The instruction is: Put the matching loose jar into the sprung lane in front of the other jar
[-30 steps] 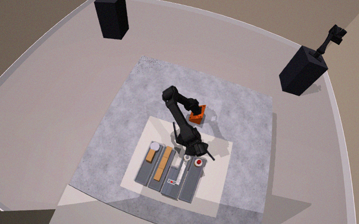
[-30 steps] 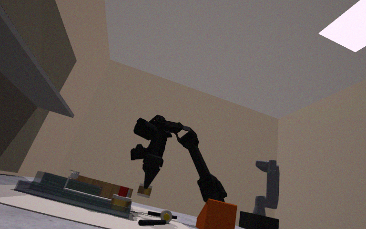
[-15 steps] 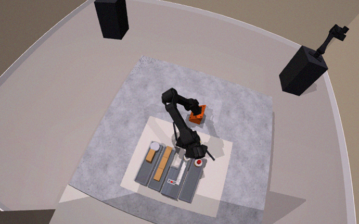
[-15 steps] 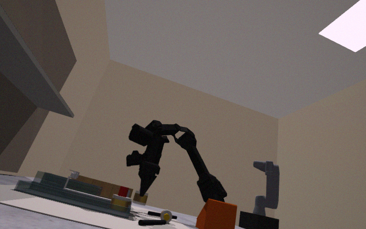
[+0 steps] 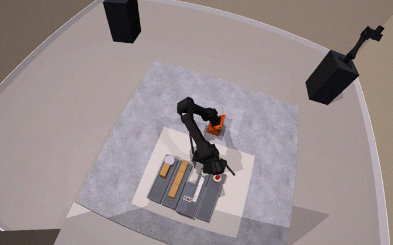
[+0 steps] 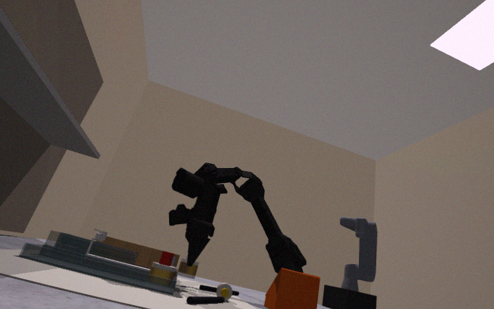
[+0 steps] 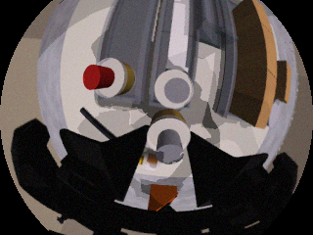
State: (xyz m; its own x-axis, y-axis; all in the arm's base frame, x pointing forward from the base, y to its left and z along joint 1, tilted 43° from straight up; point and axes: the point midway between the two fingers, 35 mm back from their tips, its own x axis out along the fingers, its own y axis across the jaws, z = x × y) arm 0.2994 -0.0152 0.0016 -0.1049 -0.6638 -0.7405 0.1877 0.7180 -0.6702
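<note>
My gripper [image 6: 190, 263] [image 7: 168, 131] is shut on a jar [image 6: 188, 269] [image 7: 168, 128] with a white rim, amber body and grey knob. It holds the jar upright or nearly so, just beyond the lane's front end; its exact height is unclear. The sprung lane [image 5: 187, 209] holds a jar [image 5: 204, 173] [image 7: 173, 89] with a white rim and grey top at its front end. A white strip [image 5: 199, 186] [image 7: 178, 36] runs behind that jar. The pusher plate is not clearly visible. The held jar is hidden under the arm in the top view.
A red-capped jar [image 5: 217, 177] [image 6: 163, 273] [image 7: 110, 77] stands in the neighbouring lane. Tan cartons [image 5: 178, 178] [image 7: 255, 64] fill another lane. A small yellow-centred round item [image 6: 224, 291] lies by black bars [image 6: 206, 300]. The orange base [image 5: 217, 127] [image 6: 292, 290] is behind.
</note>
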